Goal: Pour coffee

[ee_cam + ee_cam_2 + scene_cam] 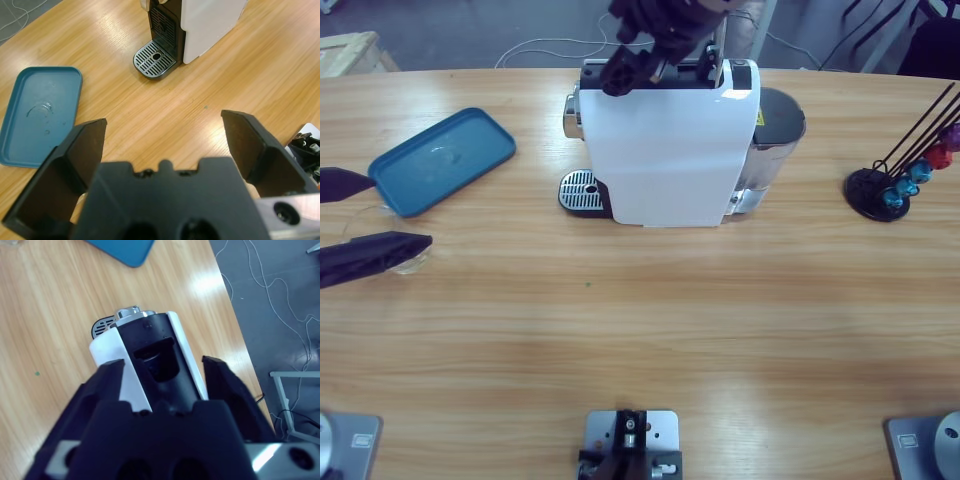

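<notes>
The white coffee machine stands mid-table with its round drip grate on its left side. My right gripper hovers over the machine's black top, open, one jaw on each side of the capsule slot. My left gripper is at the table's left edge, open wide, with a faint clear glass between its jaws. The left wrist view looks past that gripper toward the drip grate. No coffee is in view.
A blue tray lies left of the machine, close to the left gripper. A black capsule rack with blue and red capsules stands at the far right. Bare wood stretches in front of the machine.
</notes>
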`<state>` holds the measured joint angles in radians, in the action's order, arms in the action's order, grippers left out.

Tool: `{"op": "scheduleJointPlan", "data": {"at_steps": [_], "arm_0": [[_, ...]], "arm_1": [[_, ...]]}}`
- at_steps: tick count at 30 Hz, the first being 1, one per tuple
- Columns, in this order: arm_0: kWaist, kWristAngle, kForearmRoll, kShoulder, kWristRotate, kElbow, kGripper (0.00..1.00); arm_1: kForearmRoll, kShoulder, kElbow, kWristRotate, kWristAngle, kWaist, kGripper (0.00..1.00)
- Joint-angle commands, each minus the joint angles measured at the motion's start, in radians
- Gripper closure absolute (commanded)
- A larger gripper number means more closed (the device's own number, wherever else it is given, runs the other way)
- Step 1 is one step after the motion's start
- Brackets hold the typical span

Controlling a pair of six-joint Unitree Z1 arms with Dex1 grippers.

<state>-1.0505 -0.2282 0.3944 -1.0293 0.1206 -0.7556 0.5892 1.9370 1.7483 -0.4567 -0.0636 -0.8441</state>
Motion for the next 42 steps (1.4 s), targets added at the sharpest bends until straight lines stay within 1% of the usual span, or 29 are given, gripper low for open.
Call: {"op": "scheduleJointPlan", "data": {"at_steps": [1, 3, 5, 7, 8, 9, 10, 13, 15, 17, 18, 19, 23, 24, 26, 29, 31, 37, 40, 42], "arm_0": [[-0.01, 0.009, -0.013, 0.0, 0.014, 0.033, 0.004], [-0.01, 0.009, -0.014, -0.002, 0.014, 0.025, 0.004], [-0.009, 0.01, -0.014, -0.003, 0.016, 0.016, 0.004], [-0.009, 0.015, -0.012, -0.001, 0.024, 0.01, 0.004], [-0.01, 0.016, -0.012, 0.002, 0.026, 0.008, 0.004], [-0.009, 0.017, -0.012, 0.005, 0.029, 0.007, 0.004], [-0.01, 0.018, -0.012, 0.009, 0.03, 0.005, 0.005], [-0.01, 0.018, -0.012, 0.009, 0.03, -0.006, 0.006], [-0.01, 0.017, -0.01, 0.009, 0.031, -0.008, 0.009], [-0.009, 0.016, -0.008, 0.008, 0.035, -0.007, 0.009], [-0.01, 0.016, -0.008, 0.005, 0.039, -0.007, 0.009], [-0.01, 0.017, -0.008, 0.003, 0.042, -0.007, 0.009], [-0.01, 0.017, -0.007, 0.011, 0.048, -0.01, 0.009], [-0.009, 0.017, -0.003, 0.014, 0.048, -0.007, 0.009], [-0.01, 0.016, 0.018, 0.014, 0.051, -0.005, 0.009], [-0.01, 0.016, 0.021, 0.011, 0.051, -0.007, 0.009], [-0.009, 0.012, 0.019, 0.011, 0.051, -0.016, 0.009], [-0.01, 0.01, 0.017, 0.023, 0.048, -0.027, 0.009], [-0.01, 0.01, 0.018, 0.044, 0.048, -0.027, 0.009], [-0.009, 0.009, 0.018, 0.057, 0.048, -0.028, 0.009]], "arm_1": [[0.09, -0.218, -0.013, 0.34, -0.026, -0.124, 1.0], [0.098, -0.267, -0.097, 0.532, -0.091, -0.174, 1.0], [0.125, -0.326, -0.205, 0.76, -0.142, -0.187, 1.0], [0.127, -0.413, -0.309, 0.996, -0.248, -0.187, 1.0], [0.127, -0.449, -0.344, 1.054, -0.309, -0.187, 1.0], [0.13, -0.474, -0.362, 1.074, -0.351, -0.179, 1.0], [0.141, -0.489, -0.366, 1.076, -0.377, -0.145, 1.0], [0.128, -0.491, -0.356, 1.088, -0.387, -0.041, 1.0], [0.038, -0.474, -0.357, 1.09, -0.367, 0.022, 1.0], [-0.086, -0.429, -0.367, 1.103, -0.322, 0.063, 1.0], [-0.163, -0.387, -0.385, 1.157, -0.278, 0.085, 1.0], [-0.204, -0.35, -0.392, 1.196, -0.246, 0.098, 1.0], [-0.289, -0.257, -0.376, 1.265, -0.165, 0.102, 1.0], [-0.311, -0.25, -0.373, 1.273, -0.14, 0.1, 1.0], [-0.382, -0.248, -0.374, 1.274, -0.049, 0.093, 1.0], [-0.457, -0.248, -0.374, 1.274, 0.026, 0.08, 1.0], [-0.482, -0.239, -0.371, 1.271, 0.04, 0.072, 1.0], [-0.494, -0.154, -0.372, 1.238, 0.084, 0.043, 1.0], [-0.496, -0.123, -0.383, 1.215, 0.086, 0.034, 1.0], [-0.496, -0.139, -0.383, 1.189, 0.081, 0.034, 1.0]]}}
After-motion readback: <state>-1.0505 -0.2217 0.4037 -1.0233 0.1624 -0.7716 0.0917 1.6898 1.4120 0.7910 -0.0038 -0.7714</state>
